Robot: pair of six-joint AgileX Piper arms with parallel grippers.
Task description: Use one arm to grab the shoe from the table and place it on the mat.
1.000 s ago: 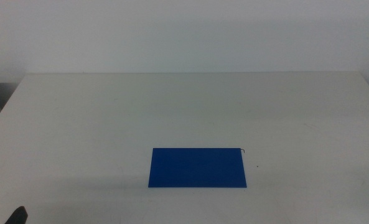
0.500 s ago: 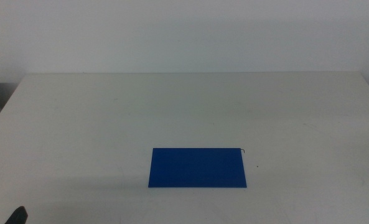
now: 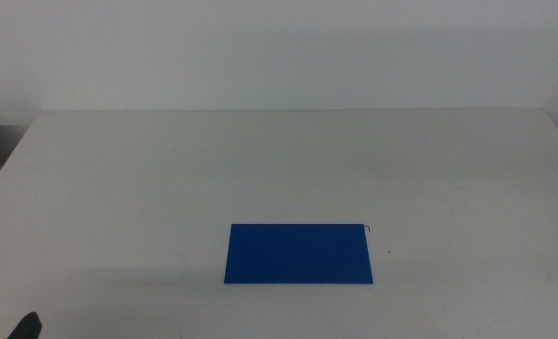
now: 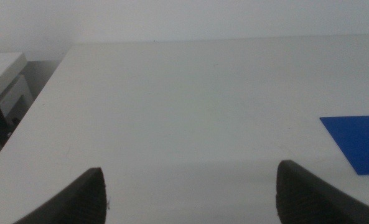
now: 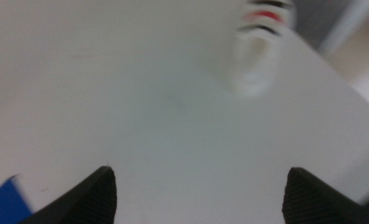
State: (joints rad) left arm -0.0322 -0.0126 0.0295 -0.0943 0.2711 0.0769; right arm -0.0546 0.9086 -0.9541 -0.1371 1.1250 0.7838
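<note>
The blue mat [image 3: 299, 253] lies flat on the off-white table [image 3: 288, 160], front of centre. It also shows in the left wrist view [image 4: 358, 142] and as a corner in the right wrist view [image 5: 7, 202]. The shoe [image 5: 259, 50], white with red and black straps, shows only in the right wrist view, blurred, near a table edge and well ahead of my right gripper [image 5: 201, 172], which is open and empty. My left gripper [image 4: 190, 171] is open and empty above bare table; its tip shows in the middle view [image 3: 24, 327] at the bottom left. The right arm is out of the middle view.
A white cabinet [image 4: 7, 81] stands beyond the table's left edge. In the right wrist view, floor [image 5: 364, 62] shows past the table edge near the shoe.
</note>
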